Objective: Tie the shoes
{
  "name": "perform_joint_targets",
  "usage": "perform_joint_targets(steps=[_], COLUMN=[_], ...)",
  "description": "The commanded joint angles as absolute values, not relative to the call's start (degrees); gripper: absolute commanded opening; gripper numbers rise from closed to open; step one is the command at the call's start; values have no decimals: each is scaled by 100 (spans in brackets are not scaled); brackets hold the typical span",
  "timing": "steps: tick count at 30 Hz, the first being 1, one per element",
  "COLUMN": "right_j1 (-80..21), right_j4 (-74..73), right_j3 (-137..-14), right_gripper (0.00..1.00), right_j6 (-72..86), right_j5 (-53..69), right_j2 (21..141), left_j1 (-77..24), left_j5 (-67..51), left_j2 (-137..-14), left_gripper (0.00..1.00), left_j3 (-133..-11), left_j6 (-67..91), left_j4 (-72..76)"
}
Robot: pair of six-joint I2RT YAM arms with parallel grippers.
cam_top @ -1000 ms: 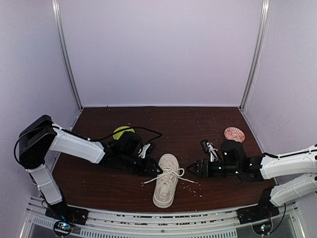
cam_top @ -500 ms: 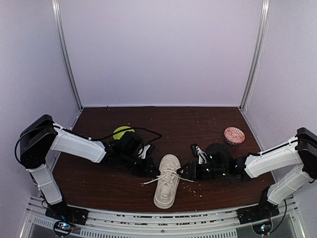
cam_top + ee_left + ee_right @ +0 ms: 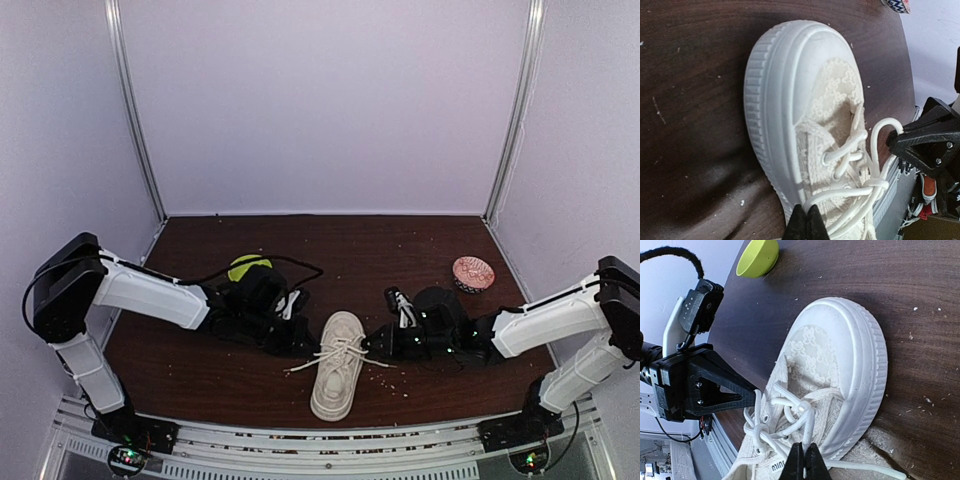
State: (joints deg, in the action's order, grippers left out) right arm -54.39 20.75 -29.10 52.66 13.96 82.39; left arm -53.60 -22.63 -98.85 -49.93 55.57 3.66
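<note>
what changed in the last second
The right gripper slid left up to the sneaker and now pinches a lace loop. The left gripper, pinching the laces, the sneaker, green bowl and pink bowl stayed put.

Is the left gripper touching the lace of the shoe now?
Touching. In the left wrist view, a lace loop runs straight into the tips of the shut left gripper, with no gap.

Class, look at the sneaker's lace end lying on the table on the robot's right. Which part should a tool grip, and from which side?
Grip the lace along its free stretch on the table, just beyond the sneaker's sole. Come down from above and close across its width. There it lies flat and fairly straight, clear of the crossings over the tongue.
</note>
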Motion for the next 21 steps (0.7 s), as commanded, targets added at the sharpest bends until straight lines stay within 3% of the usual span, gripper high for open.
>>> perform_joint_targets(steps=[1,21], right_j1=[-5452,-5392], right_j4=[1854,1215], right_j3=[-2791,-2305], right_gripper=[0,0], right_j6=[5340,5345], right_j5=[962,173], right_j2=[8045,7395], left_j1=[-5379,-5322], left_j5=[-1735,-1090], left_j2=[-9582,-9415], left_gripper=[0,0], left_j3=[-4874,-4396], left_j6=[5624,5900], left_j4=[12,-423])
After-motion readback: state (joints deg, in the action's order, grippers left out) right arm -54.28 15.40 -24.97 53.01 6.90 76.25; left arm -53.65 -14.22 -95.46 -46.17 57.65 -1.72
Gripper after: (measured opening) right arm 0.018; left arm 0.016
